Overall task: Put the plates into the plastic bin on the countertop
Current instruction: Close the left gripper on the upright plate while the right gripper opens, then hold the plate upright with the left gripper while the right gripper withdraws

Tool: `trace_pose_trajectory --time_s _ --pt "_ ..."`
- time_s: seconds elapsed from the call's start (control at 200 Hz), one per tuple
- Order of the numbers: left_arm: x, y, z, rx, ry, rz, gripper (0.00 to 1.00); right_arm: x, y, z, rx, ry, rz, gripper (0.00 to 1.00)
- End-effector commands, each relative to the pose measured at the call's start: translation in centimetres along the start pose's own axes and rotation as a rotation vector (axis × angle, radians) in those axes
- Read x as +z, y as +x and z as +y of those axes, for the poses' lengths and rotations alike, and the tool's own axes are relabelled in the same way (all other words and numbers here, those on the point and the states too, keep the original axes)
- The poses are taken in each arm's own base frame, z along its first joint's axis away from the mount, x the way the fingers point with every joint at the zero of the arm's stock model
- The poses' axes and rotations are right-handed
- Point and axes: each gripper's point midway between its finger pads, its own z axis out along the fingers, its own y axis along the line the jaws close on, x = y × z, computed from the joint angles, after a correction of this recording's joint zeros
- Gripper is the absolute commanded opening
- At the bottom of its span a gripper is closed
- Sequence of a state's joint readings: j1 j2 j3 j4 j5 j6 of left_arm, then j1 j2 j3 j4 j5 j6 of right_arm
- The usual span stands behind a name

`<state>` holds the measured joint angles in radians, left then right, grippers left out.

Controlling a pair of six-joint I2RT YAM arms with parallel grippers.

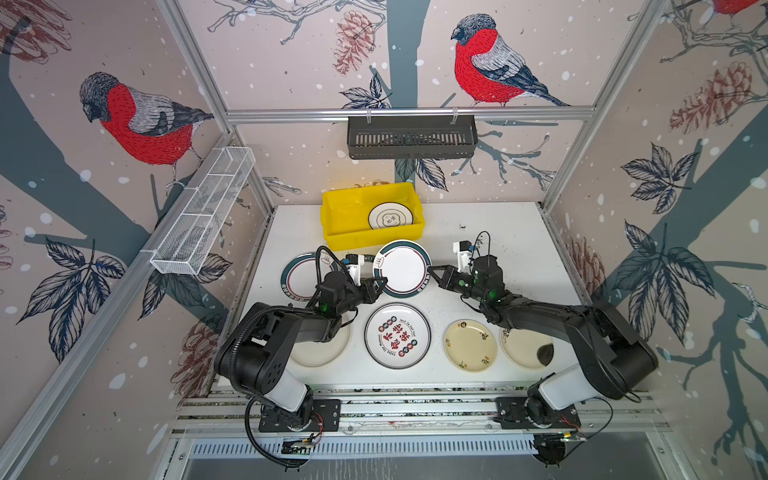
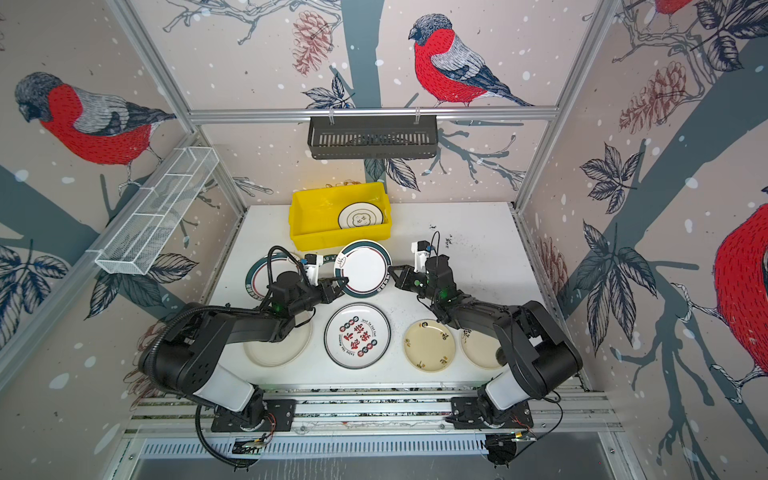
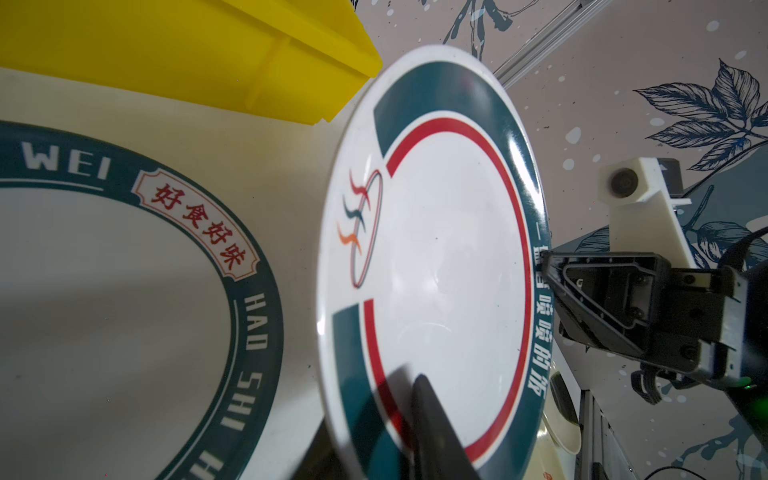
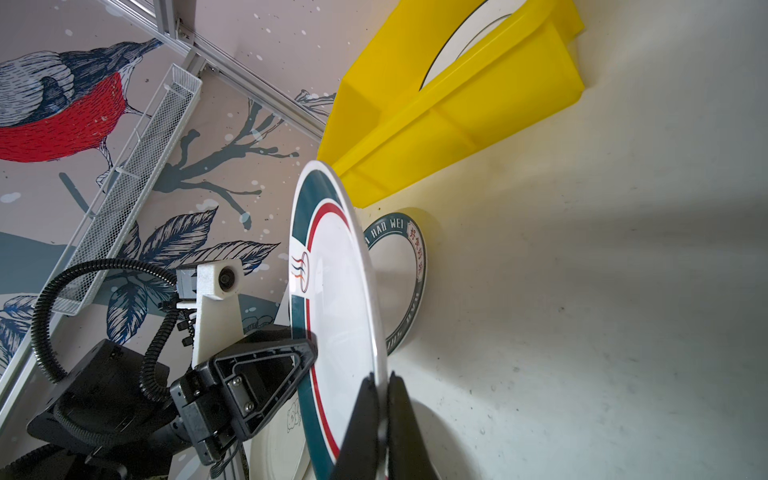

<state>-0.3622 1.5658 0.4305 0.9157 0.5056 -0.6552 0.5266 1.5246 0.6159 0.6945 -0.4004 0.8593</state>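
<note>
Raised plate (image 1: 402, 268) before bin (image 1: 334, 232); another plate (image 1: 390, 217) inside.

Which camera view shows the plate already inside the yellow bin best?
A top view: the plate shows whole, toward the right end of the yellow bin, in both top views. The right wrist view catches only an arc of it over the rim; the left wrist view shows just the bin's outer wall.

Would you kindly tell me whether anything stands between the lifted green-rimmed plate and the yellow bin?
Nothing visible does. The green-rimmed plate hangs just before the yellow bin; only its near wall must be cleared. One plate lies inside.
</note>
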Motion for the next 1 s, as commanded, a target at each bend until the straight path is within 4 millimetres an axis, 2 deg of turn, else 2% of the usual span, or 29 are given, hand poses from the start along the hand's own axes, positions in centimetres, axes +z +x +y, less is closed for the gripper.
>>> trace_pose_trajectory --time_s 0.0,0.15,0.27,0.435,0.535,0.645,0.846,0.996 --pt "0.0 -1.0 -1.3 0.022 0.056 -0.032 0.2 0.1 -1.0 1.4 -0.039 -0.056 -0.033 0.0" --pt "0.1 -1.0 -1.3 0.019 0.057 -0.031 0.11 0.3 -0.9 1.6 -0.041 -0.066 -0.028 0.0" --pt "0.1 -0.9 -1.3 0.02 0.055 -0.03 0.04 0.4 -0.9 1.6 -0.043 -0.066 -0.027 0.08" --pt "0.1 -0.9 -1.2 0.023 0.052 -0.027 0.0 0.4 -0.8 1.5 -0.058 -0.056 -0.023 0.59" --pt "0.1 -0.9 -1.1 0.025 0.048 -0.027 0.0 0.3 -1.2 1.0 -0.09 -0.002 -0.026 0.76" --pt "0.2 -0.8 -0.9 0.026 0.044 -0.024 0.0 -0.4 -2.1 0.7 -0.147 0.063 -0.051 0.82" --pt "0.4 -0.7 -0.8 0.028 0.042 -0.018 0.0 -2.3 -3.8 -0.5 -0.232 0.226 -0.106 0.83" --pt "0.3 -0.8 -0.8 0.03 0.038 -0.023 0.0 -4.5 -5.4 -0.8 -0.292 0.331 -0.172 0.85"
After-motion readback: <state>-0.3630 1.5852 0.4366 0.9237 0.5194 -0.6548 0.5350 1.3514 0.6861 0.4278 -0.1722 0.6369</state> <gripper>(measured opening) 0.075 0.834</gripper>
